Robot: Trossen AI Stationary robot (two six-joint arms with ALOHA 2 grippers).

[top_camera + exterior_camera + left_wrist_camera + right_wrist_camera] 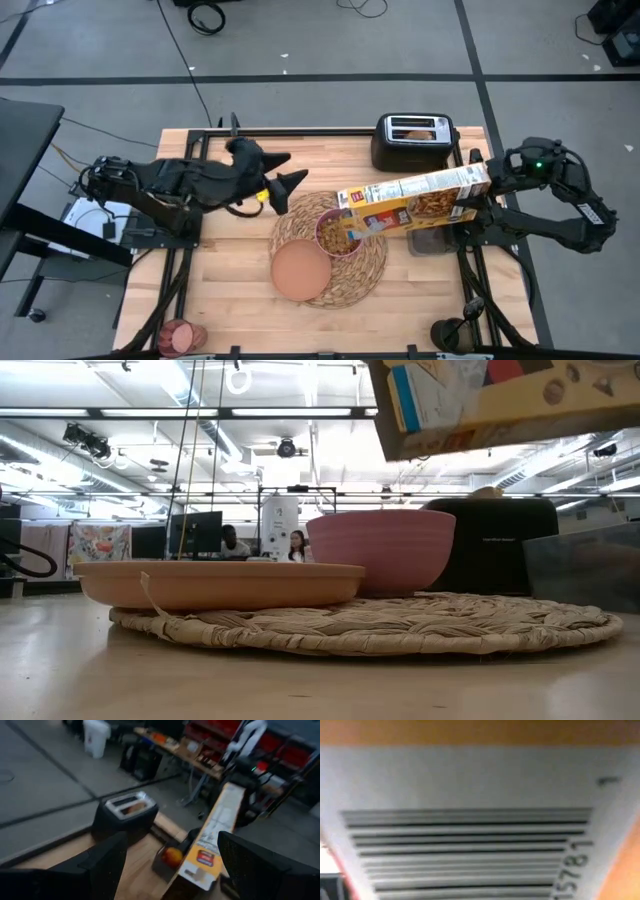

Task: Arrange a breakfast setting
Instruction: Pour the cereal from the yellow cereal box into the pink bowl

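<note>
A yellow cereal box (415, 200) hangs nearly level above the table, its left end over the small pink bowl (335, 235). My right gripper (480, 197) is shut on the box's right end. The bowl and a tan-brown plate (300, 270) rest on the round woven placemat (368, 272). My left gripper (293, 168) hovers open above the table, left of the box, with nothing between its fingers. A toast slice (131, 808) sticks up out of the black toaster (413, 142). A red apple (172, 855) lies in a grey bin (432, 242). My right gripper holds the cereal box by its right end (478, 182), coming level from the table's right side. One finger shows across the box's front face. The box is lifted clear and lies on its long side, sloping a little down toward the bowl; its barcode panel (470, 830) faces the wrist.
The toaster stands at the table's far edge, right of middle. The grey bin sits under the box's right half. A pinkish-red tumbler (185, 337) lies at the near left corner. Bare wood shows left of the placemat.
</note>
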